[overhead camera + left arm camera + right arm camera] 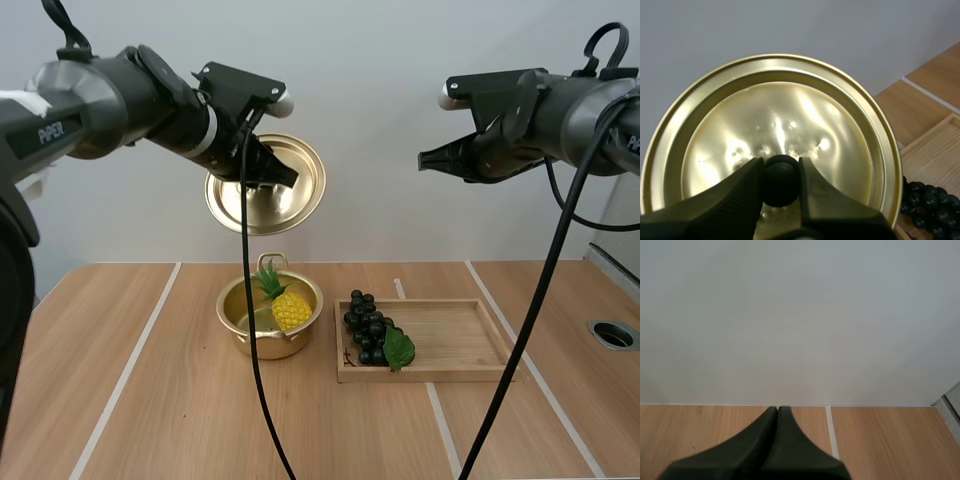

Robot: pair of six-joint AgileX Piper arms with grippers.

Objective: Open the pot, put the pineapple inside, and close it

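From the high view, the pot (262, 345) sits on the bench (140, 400) with no lid on it. The pineapple (291, 310) is already inside, with its green leaves sticking up. The left jaws hold the gold lid (305, 185) up in the air above the pot, tipped up on its edge. The right jaws hang high over the wooden tray (460, 340), closed and holding nothing. A bunch of grapes (368, 330) lies at the end of the tray that is just beside the pot.

From the left wrist view, the left jaws pinch the lid's black knob (780, 181) tight between them. The shiny top of the lid faces the camera, and the grapes peek out past its rim.

From the right wrist view, the right jaws lie pressed together like one dark wedge with nothing in them, and bare bench is beyond them.

So I think two parts are done: the pot is open and the pineapple is in. One part is left: the lid must turn flat, come down onto the pot, and be let go
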